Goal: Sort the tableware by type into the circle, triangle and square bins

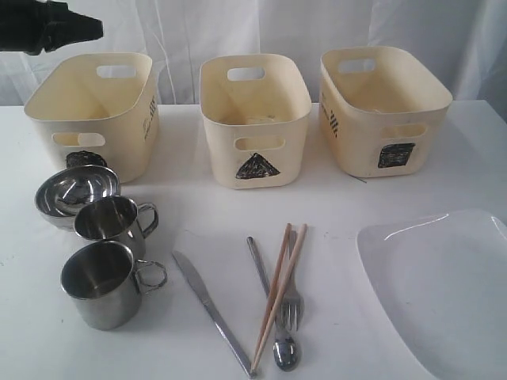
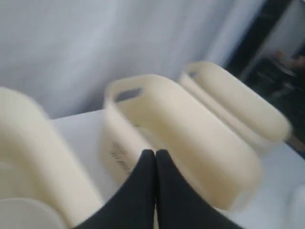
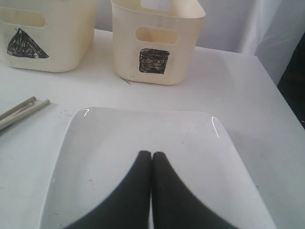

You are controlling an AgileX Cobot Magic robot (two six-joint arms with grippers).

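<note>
On the table's left stand a steel bowl and two steel mugs. A knife, spoon, fork and wooden chopsticks lie at the front middle. The large white plate lies at the right. Three cream bins stand behind them: circle, triangle and square. My left gripper hangs shut and empty, high above the circle bin's far left corner. My right gripper is shut and empty well above the plate; the exterior view does not show it.
White curtains hang behind the bins. The left wrist view is blurred and shows the triangle bin beyond the shut left gripper. The chopsticks' ends lie beside the plate. The circle mark is partly hidden behind the steel bowl.
</note>
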